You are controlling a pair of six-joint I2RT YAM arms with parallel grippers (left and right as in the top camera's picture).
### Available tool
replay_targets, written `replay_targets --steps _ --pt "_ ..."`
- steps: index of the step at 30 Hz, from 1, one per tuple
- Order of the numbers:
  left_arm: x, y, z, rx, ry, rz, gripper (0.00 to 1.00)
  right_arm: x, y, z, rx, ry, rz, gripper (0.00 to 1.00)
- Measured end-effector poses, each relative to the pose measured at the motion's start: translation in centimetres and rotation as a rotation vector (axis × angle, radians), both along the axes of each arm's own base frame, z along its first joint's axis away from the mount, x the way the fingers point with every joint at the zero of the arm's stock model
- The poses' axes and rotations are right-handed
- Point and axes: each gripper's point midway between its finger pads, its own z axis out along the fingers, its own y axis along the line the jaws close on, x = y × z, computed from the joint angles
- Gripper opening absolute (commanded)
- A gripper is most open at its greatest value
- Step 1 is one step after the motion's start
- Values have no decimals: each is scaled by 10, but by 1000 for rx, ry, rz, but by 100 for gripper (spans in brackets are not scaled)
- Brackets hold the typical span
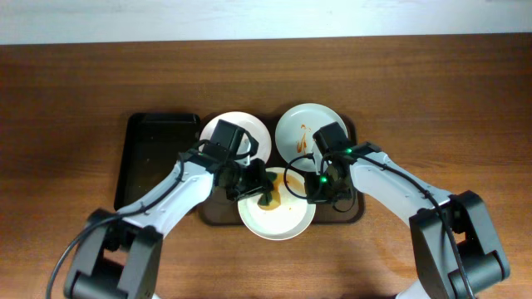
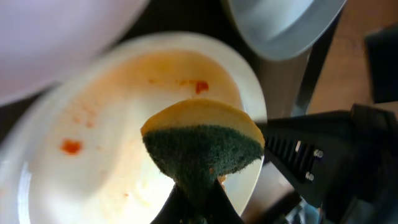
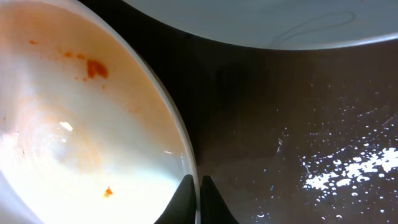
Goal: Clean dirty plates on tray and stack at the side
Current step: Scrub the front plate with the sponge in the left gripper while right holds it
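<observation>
A brown wooden table (image 1: 266, 75) carries everything. Near its middle lies the large dark brown rectangular tray (image 1: 214, 213), with rounded corners and a low rim. A smaller, narrower black tray (image 1: 162, 158) lies just beside it at its 9 o'clock; whether the two touch cannot be told.

All three round white shallow plates are on the dark brown tray. The front plate (image 1: 278, 218) sits at the tray's 6 o'clock. In the overhead view it reaches past the near rim, and its face is smeared pale orange with a few red-orange spots. The back-left plate (image 1: 249, 126) is at 11 o'clock, partly under the left arm, and the face that shows is plain white. The back-right plate (image 1: 306, 124) is at 1 o'clock and bears a thin red-orange streak near its middle.

The left gripper (image 2: 196, 208) is over the front plate's 11 o'clock part. Its fingers are pinched narrow on a yellow sponge (image 2: 202, 143) with a green scouring face. The sponge is close above the smeared surface, but contact cannot be told. The right gripper (image 3: 198, 194) is at the front plate's 3 o'clock, fingertips almost together with the plate's rim between them. White water droplets (image 3: 348, 168) speckle the bare tray floor at 3 o'clock of that gripper.
</observation>
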Motion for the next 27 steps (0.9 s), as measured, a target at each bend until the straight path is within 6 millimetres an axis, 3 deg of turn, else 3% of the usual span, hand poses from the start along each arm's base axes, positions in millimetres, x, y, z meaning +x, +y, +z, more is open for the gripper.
replay_targets --steps 5,8,16,20,22,24,27 --pt "-20 -31 -20 -118 141 -64 0 0 0 0 0 0 0 4" --pt "-29 -46 -19 -165 186 -81 0 0 0 0 0 0 0 4" --pt "-46 -59 -25 -144 265 -67 0 0 0 0 0 -1 0 4" --pt "-56 -40 -41 12 313 -17 0 0 0 0 0 0 1 4" --pt "-50 -32 -42 66 274 -4 0 0 0 0 0 0 1 4" --pt "-30 -12 -42 120 201 44 0 0 0 0 0 0 1 4" --pt "12 44 -30 228 27 137 0 0 0 0 0 0 1 4"
